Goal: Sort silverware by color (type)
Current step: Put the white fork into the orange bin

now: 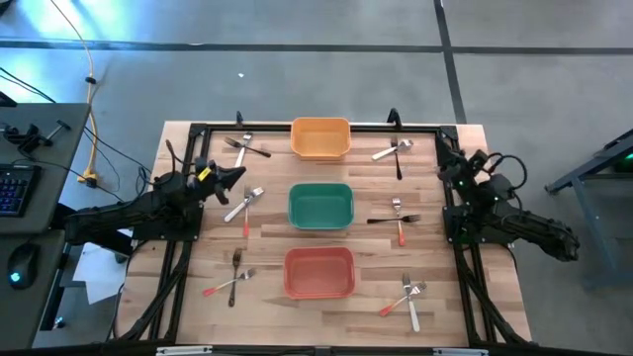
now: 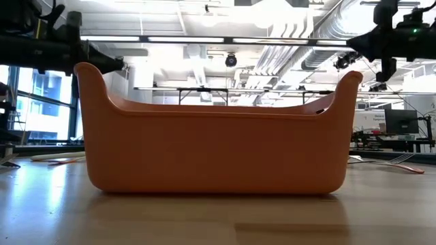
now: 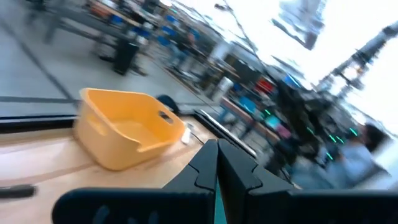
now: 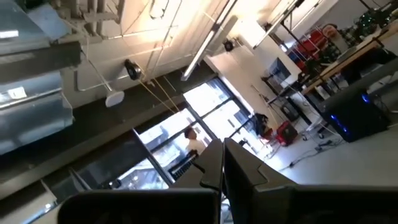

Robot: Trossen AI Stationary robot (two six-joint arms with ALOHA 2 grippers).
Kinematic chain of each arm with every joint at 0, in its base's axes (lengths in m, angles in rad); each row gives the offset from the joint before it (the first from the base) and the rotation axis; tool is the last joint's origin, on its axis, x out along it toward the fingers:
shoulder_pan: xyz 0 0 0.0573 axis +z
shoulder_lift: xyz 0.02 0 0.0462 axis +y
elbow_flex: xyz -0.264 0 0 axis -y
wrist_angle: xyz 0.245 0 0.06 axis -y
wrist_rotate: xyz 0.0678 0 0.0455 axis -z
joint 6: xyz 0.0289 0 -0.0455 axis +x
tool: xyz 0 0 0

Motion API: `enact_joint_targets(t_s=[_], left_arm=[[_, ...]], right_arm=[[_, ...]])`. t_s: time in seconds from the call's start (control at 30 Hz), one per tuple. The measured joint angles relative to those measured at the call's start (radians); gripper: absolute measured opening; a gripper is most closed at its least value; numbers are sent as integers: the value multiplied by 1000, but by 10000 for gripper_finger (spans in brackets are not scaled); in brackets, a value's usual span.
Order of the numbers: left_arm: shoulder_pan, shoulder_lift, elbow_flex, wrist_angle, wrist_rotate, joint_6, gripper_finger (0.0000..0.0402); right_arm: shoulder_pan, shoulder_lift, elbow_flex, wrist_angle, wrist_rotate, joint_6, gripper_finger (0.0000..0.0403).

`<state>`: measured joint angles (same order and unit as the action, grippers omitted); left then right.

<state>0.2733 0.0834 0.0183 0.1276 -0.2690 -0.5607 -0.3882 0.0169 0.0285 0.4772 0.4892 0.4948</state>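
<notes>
- Table (image 1: 267, 222): wooden top, dark frame around its edges; it carries three bins in a line down the middle and forks in small groups on both sides.
- Left arm (image 1: 119, 213): reaches in from the table's left side.
- Right arm (image 1: 514, 225): folded at the table's right edge, clear of the forks.
- Orange bin (image 1: 320, 138): at the far end of the line, empty. The left wrist view shows it just ahead of the fingers (image 3: 208, 168).
- Green bin (image 1: 320, 206): middle of the line, empty.
- Red bin (image 1: 319, 273): near end of the line, empty. It fills the low view.
- Left gripper (image 1: 235, 176): above the table between the far-left and middle-left fork groups; fingers pressed together, nothing between them.
- Right gripper (image 1: 442, 175): at the right edge of the table, tilted up toward the room; fingers (image 4: 211, 165) pressed together, nothing between them.
- Forks: six groups, all on the wood outside the bins. Left side: far (image 1: 244, 147), middle (image 1: 244, 204), near (image 1: 232, 278). Right side: far (image 1: 394, 152), middle (image 1: 397, 219), near (image 1: 409, 299). Handles show black, white and red-orange; several forks lie crossed.
</notes>
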Motion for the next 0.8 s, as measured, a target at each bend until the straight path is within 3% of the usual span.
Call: enact_joint_targets(t_s=[0.27, 0.37, 0.57, 0.8], left_arm=[[0, 0, 0, -1, -124, -14, 1], [0, 0, 0, -15, -152, -33, 1], [0, 0, 0, -81, -132, -57, 1], [0, 22, 0, -82, -109, -64, 1]], right_arm=[[0, 155, 146, -232, 21, -2, 0], [0, 297, 255, -399, 52, 10, 0], [-34, 650, 537, -799, 61, 187, 13], [-186, 1009, 792, -1073, -208, 298, 93]])
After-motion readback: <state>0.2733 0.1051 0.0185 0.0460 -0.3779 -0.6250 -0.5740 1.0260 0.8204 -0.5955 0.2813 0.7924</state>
